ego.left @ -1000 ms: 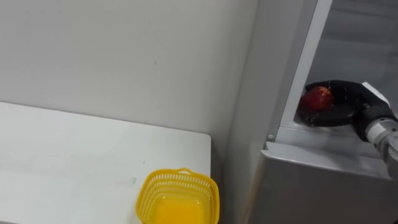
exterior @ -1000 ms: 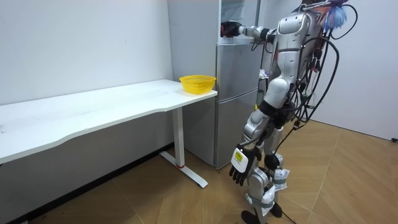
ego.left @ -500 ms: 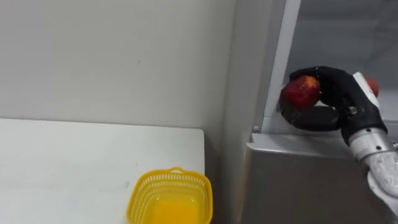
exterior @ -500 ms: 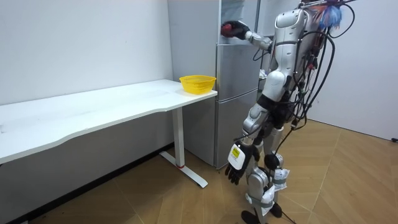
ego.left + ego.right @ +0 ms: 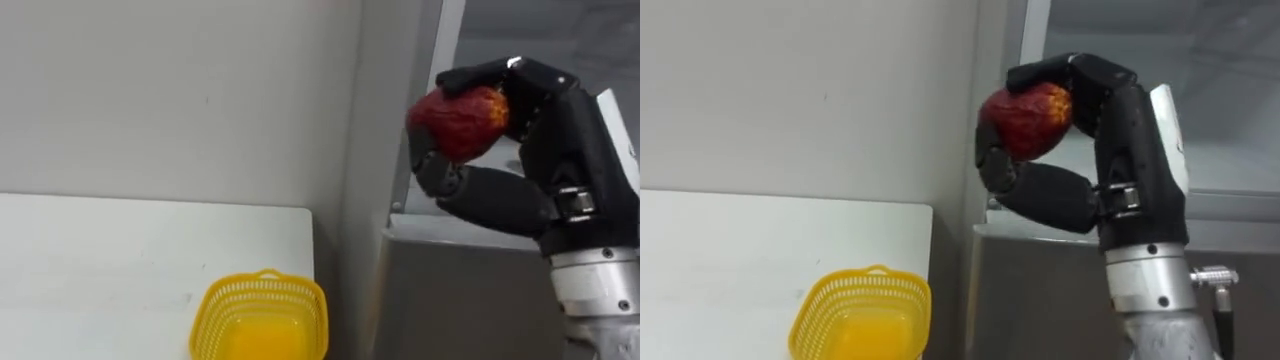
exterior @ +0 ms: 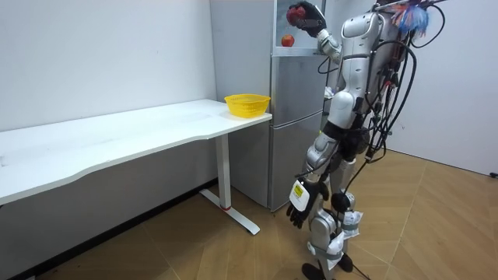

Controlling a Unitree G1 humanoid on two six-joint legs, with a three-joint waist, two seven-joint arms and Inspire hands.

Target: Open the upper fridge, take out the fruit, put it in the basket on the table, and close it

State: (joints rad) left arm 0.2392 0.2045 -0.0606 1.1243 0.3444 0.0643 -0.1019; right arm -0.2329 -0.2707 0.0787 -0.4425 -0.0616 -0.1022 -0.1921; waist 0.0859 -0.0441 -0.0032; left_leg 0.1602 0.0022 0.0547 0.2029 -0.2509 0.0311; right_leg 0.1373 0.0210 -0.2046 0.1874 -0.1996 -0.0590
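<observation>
Apple (image 5: 460, 120) sits gripped in the right hand (image 5: 572, 150) before the upper fridge (image 5: 455, 295).

Basket (image 5: 260, 318) at 7 o'clock, on the right end of the table (image 5: 100, 260), just left of the fridge (image 5: 440, 300) at 5 o'clock. Apple (image 5: 462, 120) at 1 o'clock, in the right hand (image 5: 560, 160), before the fridge's upper part.

The right hand (image 5: 560, 140) looks like matt black plastic, with a bare metal wrist. The red fruit (image 5: 458, 120) it grips has dull, mottled skin. Near the right edge of the smooth, matt white table (image 5: 90, 260), the yellow basket (image 5: 262, 318) is glossy plastic lattice. The fridge (image 5: 470, 300) is satin grey.
</observation>
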